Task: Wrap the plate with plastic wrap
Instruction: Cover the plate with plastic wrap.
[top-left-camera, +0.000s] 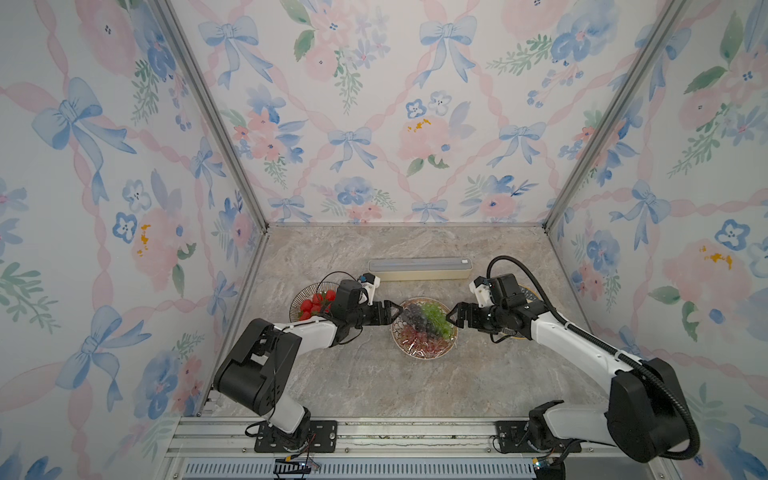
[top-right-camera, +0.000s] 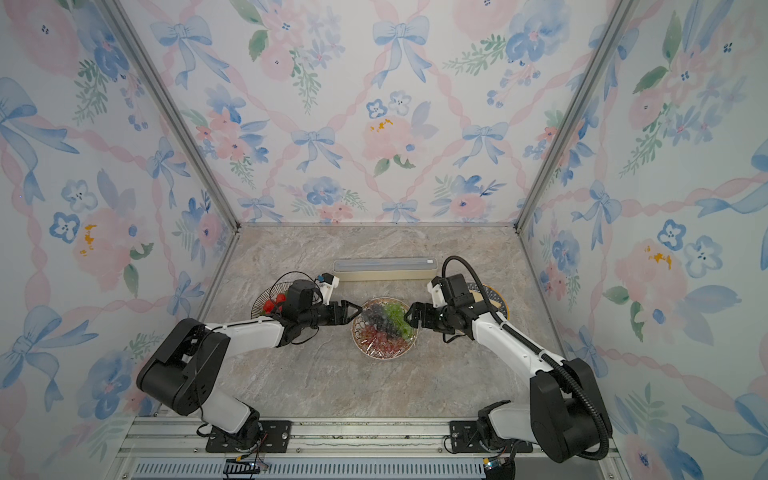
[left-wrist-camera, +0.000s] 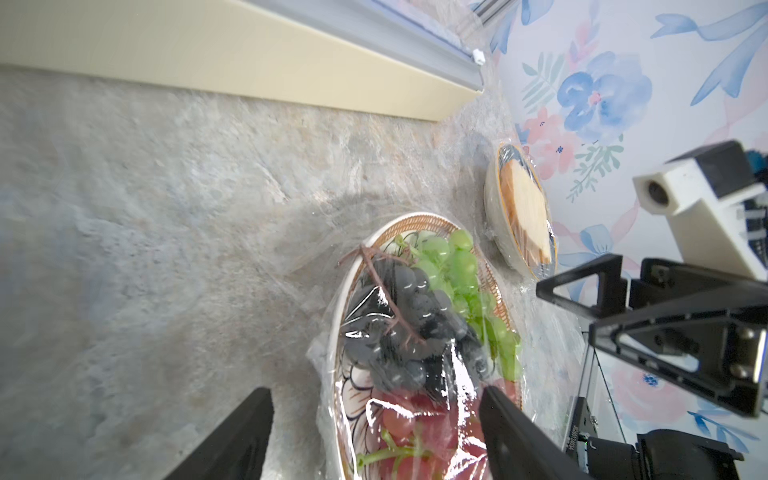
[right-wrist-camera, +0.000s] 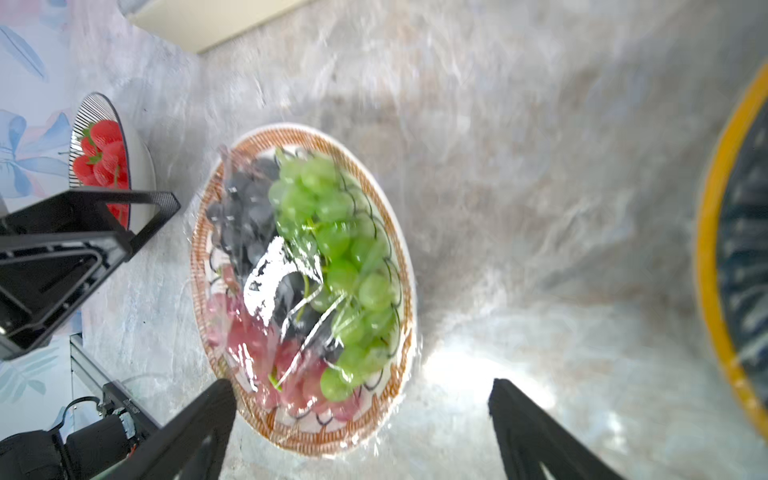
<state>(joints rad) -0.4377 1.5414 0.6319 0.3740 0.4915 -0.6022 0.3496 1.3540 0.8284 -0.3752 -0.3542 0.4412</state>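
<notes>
Round orange-rimmed ceramic plate (top-left-camera: 422, 356) of grapes (right-wrist-camera: 332, 232) under clear crinkly plastic wrap (right-wrist-camera: 270, 274); left gripper (top-left-camera: 398, 312), right gripper (top-left-camera: 449, 318) flank it, both jaws spread wide

On the desk (top-left-camera: 353, 386), the plate (top-left-camera: 422, 356) of grapes (top-left-camera: 424, 322) sits in the middle under the plastic wrap (right-wrist-camera: 270, 274), with the long box (top-left-camera: 419, 269) lying crosswise behind it. A strawberry dish (top-left-camera: 299, 296) stands to its left and a bread dish (left-wrist-camera: 498, 216) to its right. The left hand (top-left-camera: 400, 311) is at the plate's left edge, the right hand (top-left-camera: 449, 318) at its right edge.
</notes>
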